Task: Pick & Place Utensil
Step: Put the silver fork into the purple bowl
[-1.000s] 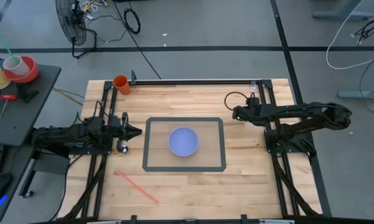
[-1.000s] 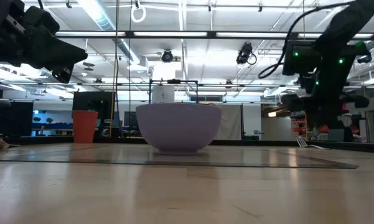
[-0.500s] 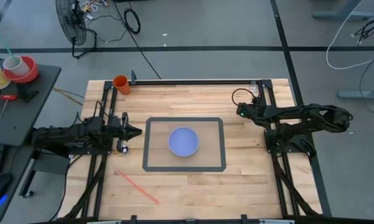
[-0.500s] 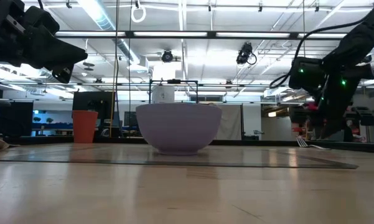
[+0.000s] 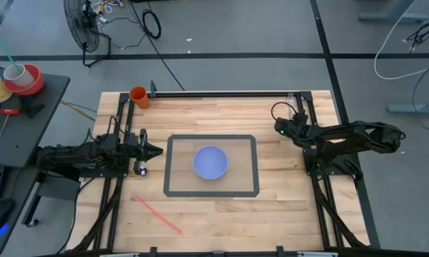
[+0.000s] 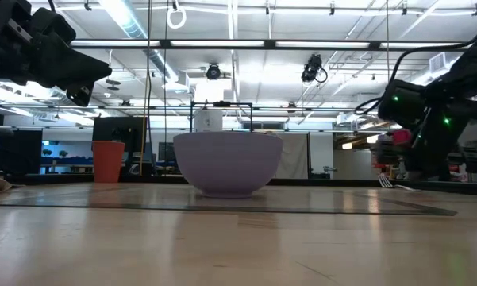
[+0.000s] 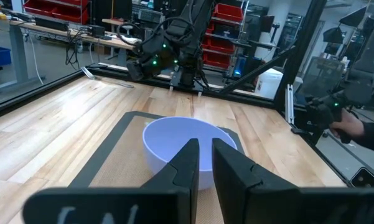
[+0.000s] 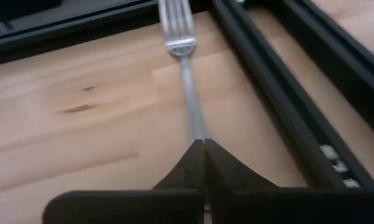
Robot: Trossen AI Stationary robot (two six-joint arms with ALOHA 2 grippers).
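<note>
A metal fork lies flat on the wood at the table's far right corner, beside the black rail, tines toward the far edge; the low view shows its tines. My right gripper is shut and hangs over the near end of the fork's handle. A pale blue bowl stands upright on a dark-framed mat. My left gripper waits left of the mat, raised, its fingers almost together and pointing at the bowl. My right gripper has its shut fingertips over the near end of the fork's handle, slanting down along the handle from the near side. The fingers hide the meeting place, so I cannot tell whether they touch it. The fork lies flat on the table.
An orange cup stands at the far left corner. A thin red stick lies near the front left. Black frame rails run right beside the fork. Bare wood lies between mat and fork.
My right gripper has moved toward the table's right edge and down, closer to the fork. The fork, the bowl and my left arm have kept still.
</note>
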